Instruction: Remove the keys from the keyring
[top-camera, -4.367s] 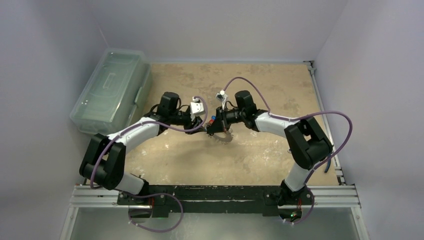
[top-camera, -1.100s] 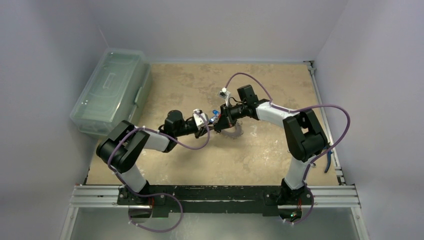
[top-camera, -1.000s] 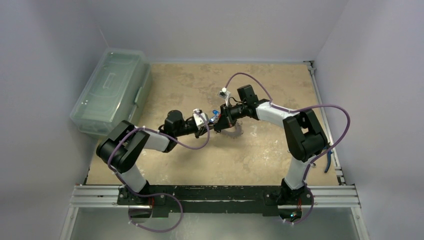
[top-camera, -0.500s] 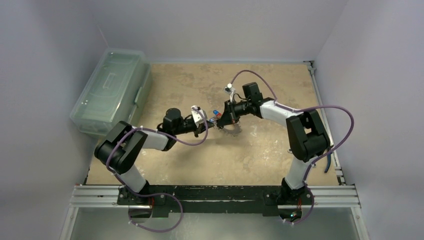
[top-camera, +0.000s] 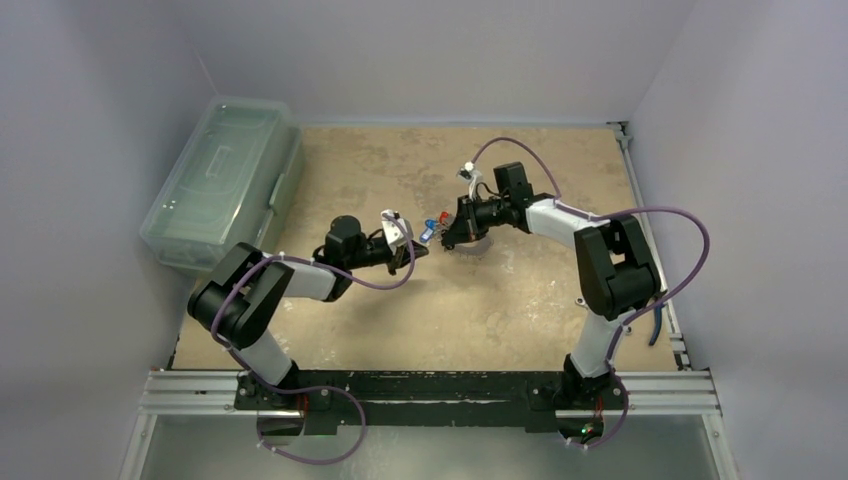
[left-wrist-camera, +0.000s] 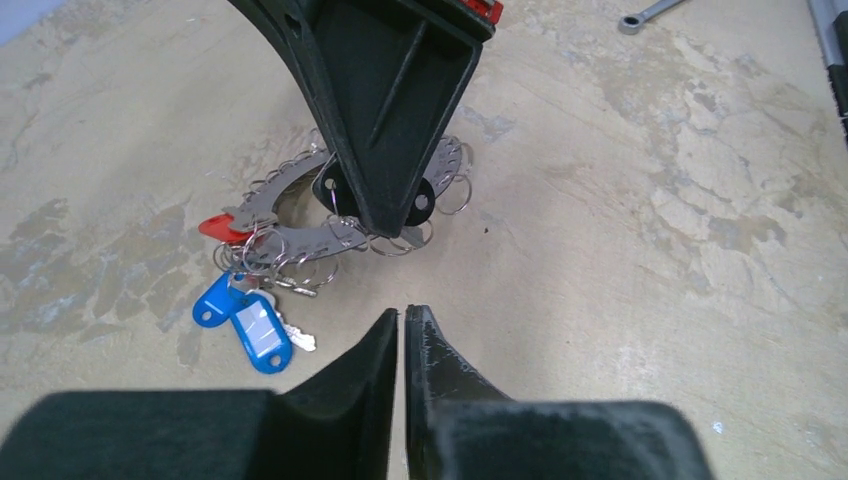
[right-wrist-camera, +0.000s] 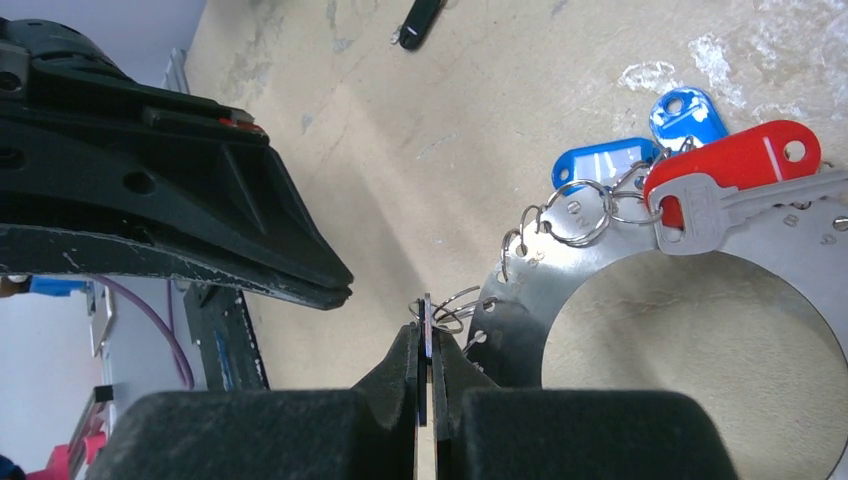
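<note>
The keyring (right-wrist-camera: 700, 270) is a flat silvery ring hung with small split rings. A silver key (right-wrist-camera: 720, 215) with a red tag (right-wrist-camera: 740, 160) and two blue tags (right-wrist-camera: 610, 160) hang from its far side. My right gripper (right-wrist-camera: 428, 330) is shut on a thin dark key at the ring's rim. In the left wrist view the keyring (left-wrist-camera: 290, 215) lies ahead under the right gripper's fingers (left-wrist-camera: 385, 130), with the blue tags (left-wrist-camera: 245, 320) to the left. My left gripper (left-wrist-camera: 402, 312) is shut on nothing, a short way from the ring. From above, the left gripper (top-camera: 413, 250) and right gripper (top-camera: 448, 240) face each other.
A clear lidded plastic bin (top-camera: 225, 180) stands at the table's back left. A silver spanner (left-wrist-camera: 640, 15) lies beyond the keyring. Blue-handled pliers (top-camera: 655, 325) lie at the right edge. A small black object (right-wrist-camera: 420, 25) lies on the tan tabletop (top-camera: 500, 300).
My left gripper has shut with nothing in it and stands apart from the ring. The right arm has drawn the keyring back and to the right.
</note>
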